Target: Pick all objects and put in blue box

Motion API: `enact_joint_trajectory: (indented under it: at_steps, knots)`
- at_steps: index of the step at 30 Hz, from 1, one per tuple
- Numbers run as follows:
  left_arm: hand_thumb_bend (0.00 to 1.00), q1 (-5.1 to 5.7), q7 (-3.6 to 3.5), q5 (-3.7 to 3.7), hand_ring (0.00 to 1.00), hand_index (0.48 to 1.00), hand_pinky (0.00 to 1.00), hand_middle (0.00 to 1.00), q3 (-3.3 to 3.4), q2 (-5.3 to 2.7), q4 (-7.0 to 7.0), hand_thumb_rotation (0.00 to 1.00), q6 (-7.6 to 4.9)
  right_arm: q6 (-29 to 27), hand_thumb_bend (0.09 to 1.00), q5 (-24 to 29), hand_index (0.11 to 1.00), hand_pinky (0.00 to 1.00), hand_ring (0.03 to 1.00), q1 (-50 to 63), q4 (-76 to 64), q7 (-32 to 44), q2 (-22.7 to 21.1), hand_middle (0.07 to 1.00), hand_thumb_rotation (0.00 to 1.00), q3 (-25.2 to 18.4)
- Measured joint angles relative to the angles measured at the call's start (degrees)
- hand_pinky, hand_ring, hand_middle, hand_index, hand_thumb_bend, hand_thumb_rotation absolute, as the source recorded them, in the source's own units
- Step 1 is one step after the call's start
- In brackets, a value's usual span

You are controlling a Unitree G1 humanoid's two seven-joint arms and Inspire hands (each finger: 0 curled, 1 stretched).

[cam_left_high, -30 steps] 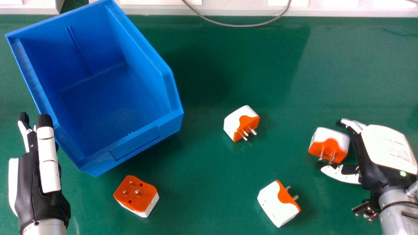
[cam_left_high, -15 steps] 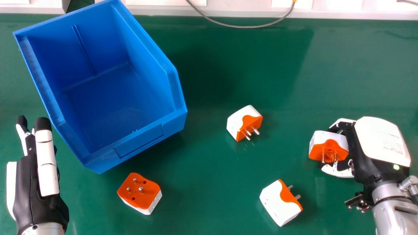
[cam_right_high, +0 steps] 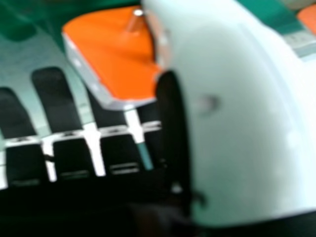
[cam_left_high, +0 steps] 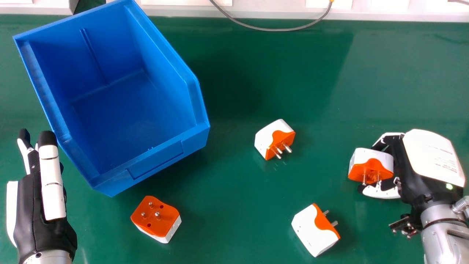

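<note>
- Near me at 8 o'clock in the head view, my left hand (cam_left_high: 29,216) is spread straight, pointing to 12. Its fingers overlap, hiding parts of one another, and the wrist is cut off by the edge.
- At 5 o'clock on the green table (cam_left_high: 234,234) lies the two-tone adapter (cam_left_high: 311,231); I make out two pins towards 2, and can't see whether there's a third.
- Between 7 and 8 sits the pins-up adapter (cam_left_high: 155,216), orange face and three pins upward.
- Just past 3 o'clock, my right hand (cam_left_high: 417,172) has its fingers curled round the gripped adapter (cam_left_high: 381,158), pinching it against the thumb (cam_right_high: 242,113). Its back side is hidden; I can't tell if it touches the table.
- In the right hand view that thumb covers part of the adapter, leaving one pin plain. A cut-off orange patch (cam_right_high: 309,17) beyond the thumb is too blurred to identify.
- Slightly right of centre, towards 4, the middle adapter (cam_left_high: 269,137) points its three pins at 5 o'clock.
- Around 10 o'clock stands the blue box (cam_left_high: 154,157), its far corner clipped by the view.
- Farthest, between 12 and 1, a grey cable (cam_left_high: 274,29) loops, both ends running out of view.
</note>
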Motion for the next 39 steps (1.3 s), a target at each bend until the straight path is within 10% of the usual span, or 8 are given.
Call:
enact_joint_trajectory:
  at_steps: [26, 39]
  knots:
    - [0.63, -1.38, 0.01, -0.07, 1.0, 1.0, 1.0, 1.0, 0.42, -0.04, 0.19, 1.0, 0.36, -1.0, 0.488, 2.0, 0.528, 0.32, 0.413, 14.4, -35.3, 4.1, 3.5, 0.474, 0.0, -5.9]
    - [0.63, -2.71, 0.71, 0.15, 1.0, 1.0, 1.0, 1.0, 0.22, 0.01, 1.55, 1.0, 0.43, -8.2, 0.486, 1.3, 0.528, 0.31, 0.393, 5.5, -37.8, 9.9, 9.8, 0.45, 0.0, 4.9]
